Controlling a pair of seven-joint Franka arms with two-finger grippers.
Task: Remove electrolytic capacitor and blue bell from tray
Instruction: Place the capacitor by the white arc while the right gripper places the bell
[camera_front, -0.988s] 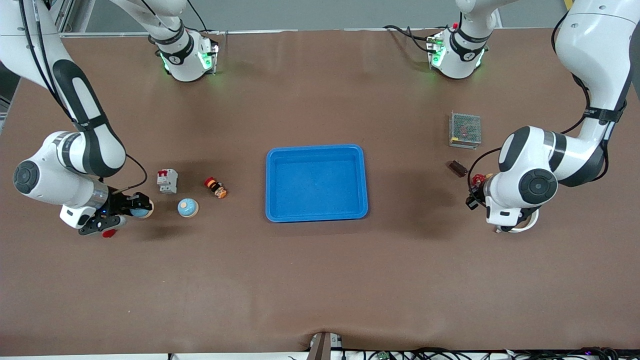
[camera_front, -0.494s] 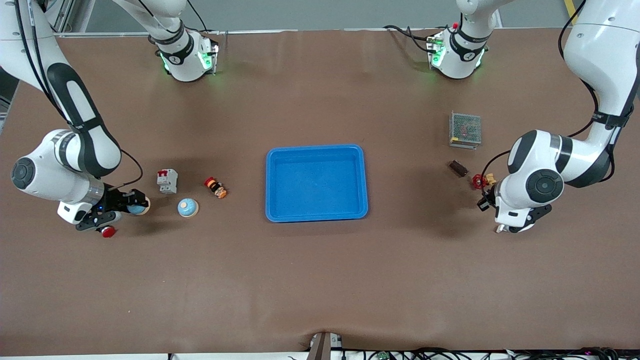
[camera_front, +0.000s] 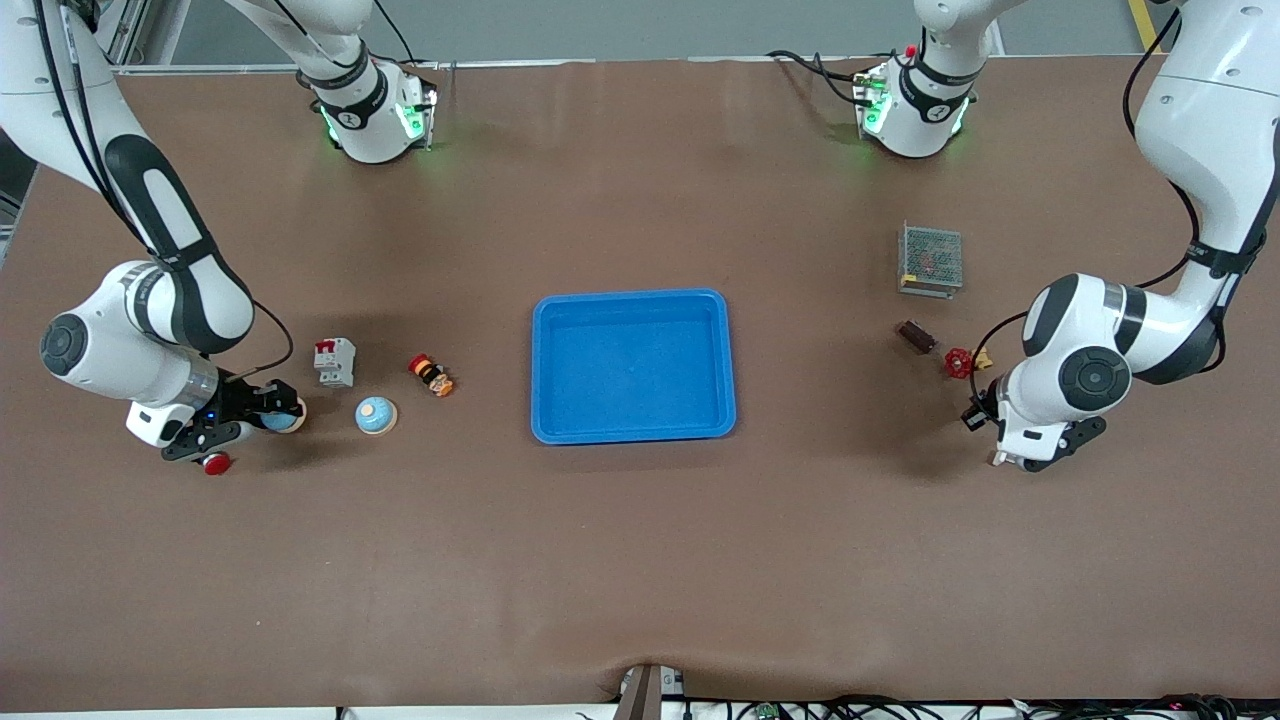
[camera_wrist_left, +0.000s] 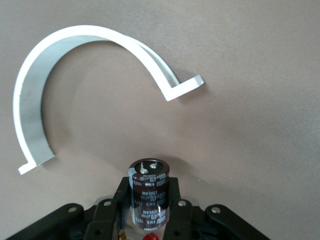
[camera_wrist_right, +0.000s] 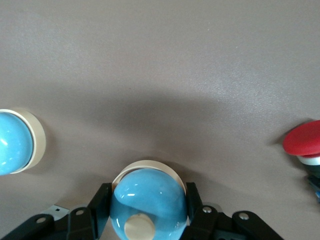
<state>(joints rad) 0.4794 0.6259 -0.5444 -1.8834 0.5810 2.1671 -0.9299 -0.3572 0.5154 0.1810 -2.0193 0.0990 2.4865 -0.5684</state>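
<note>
My right gripper (camera_front: 268, 411) (camera_wrist_right: 148, 194) is shut on a glossy blue bell (camera_wrist_right: 148, 200) (camera_front: 281, 421) with a cream button and base, held just above the table at the right arm's end. A second blue bell (camera_front: 376, 415) (camera_wrist_right: 14, 142) stands on the table beside it, toward the tray. My left gripper (camera_wrist_left: 149, 189) (camera_front: 974, 414) is shut on a dark brown capacitor (camera_wrist_left: 149, 192), upright between the fingers. It hangs over the table by a white curved bracket (camera_wrist_left: 75, 75) at the left arm's end. The arm's wrist hides the capacitor in the front view.
A blue tray (camera_front: 632, 296) sits mid-table. By the right arm lie a grey circuit breaker (camera_front: 335, 362), a small red-and-orange part (camera_front: 431, 375) and a red button (camera_front: 215, 463) (camera_wrist_right: 305, 141). By the left arm lie a mesh-covered box (camera_front: 930, 260), a dark block (camera_front: 916, 337) and a red valve (camera_front: 959, 362).
The left arm's wrist has drifted toward its own end of the table with the capacitor, uncovering more of the red valve and covering the white bracket. The right gripper has barely moved, still holding the bell.
</note>
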